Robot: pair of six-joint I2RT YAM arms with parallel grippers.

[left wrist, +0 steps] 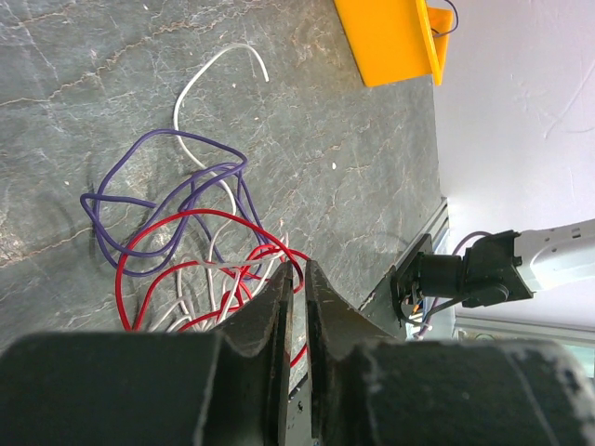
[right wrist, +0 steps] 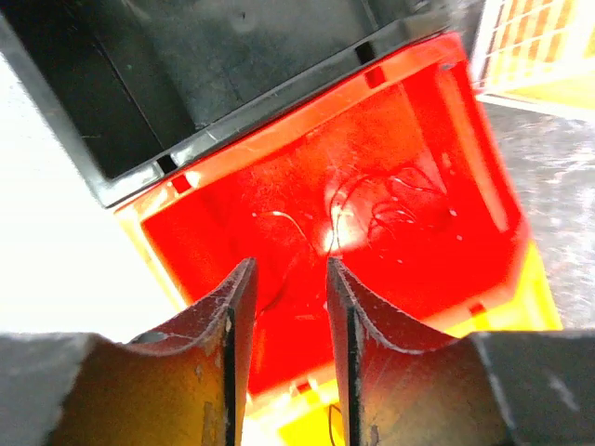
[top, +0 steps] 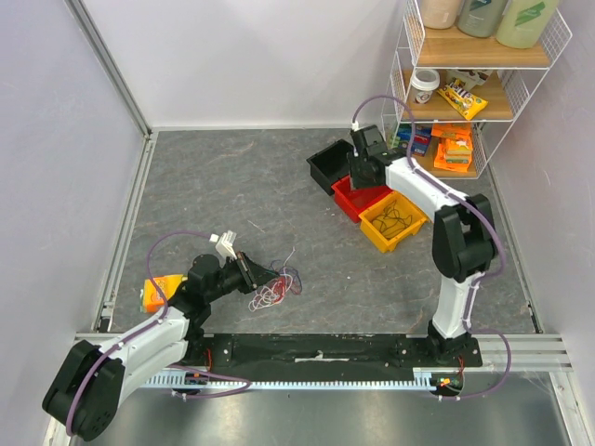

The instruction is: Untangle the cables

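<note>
Left end effector (left wrist: 297, 271): jaws closed to a narrow slit on a red strand of the cables (left wrist: 191, 237), a red, white and purple tangle lying on the tabletop (left wrist: 84, 84) at its tips. Right end effector (right wrist: 290, 274): jaws partly apart, empty, above the red bin (right wrist: 418, 242).

From behind my bases the top camera looks down on the whole table (top: 232, 186). It shares the cable tangle (top: 276, 290) with my close left wrist view, the red bin (right wrist: 465, 158) with my right.
</note>
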